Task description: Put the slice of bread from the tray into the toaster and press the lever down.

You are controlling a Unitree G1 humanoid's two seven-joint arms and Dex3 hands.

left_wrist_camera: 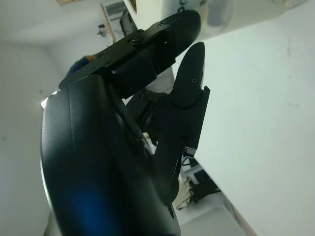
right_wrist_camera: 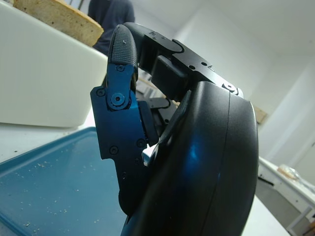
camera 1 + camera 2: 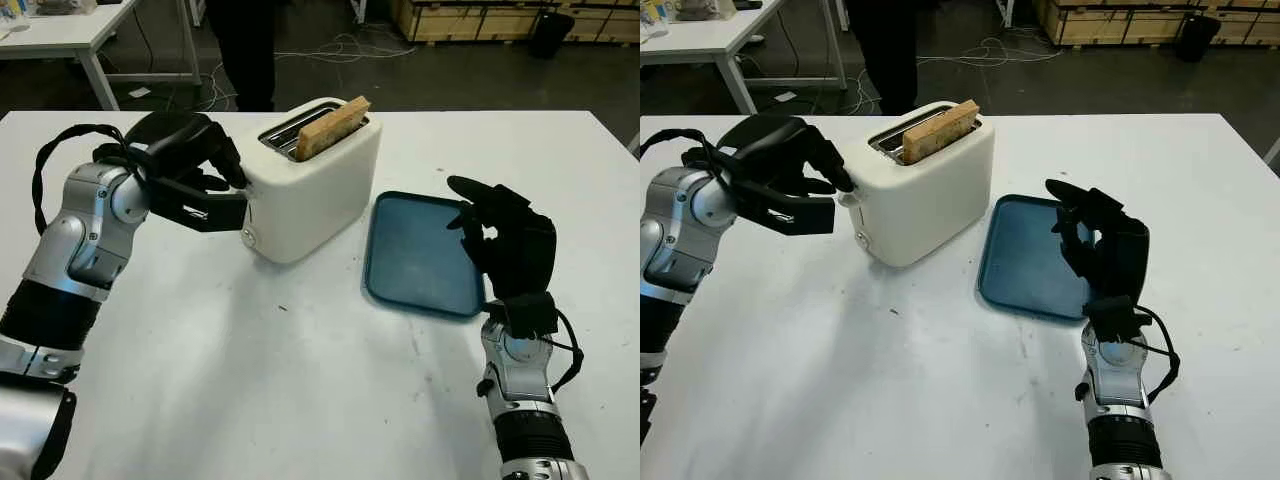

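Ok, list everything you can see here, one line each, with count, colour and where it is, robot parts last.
Table: one, white, under everything.
Toaster: one, white, on the table, far middle.
Bread: one slice, tan, standing up out of the toaster's slot.
Tray: one, blue, on the table beside the toaster, no bread on it.
Person: one, dark clothes, standing beyond the table.
Second table: one, white, far corner of the room.
Left hand: one, black, against the toaster's lever end.
Right hand: one, black, mostly closed, raised over the tray's near edge.
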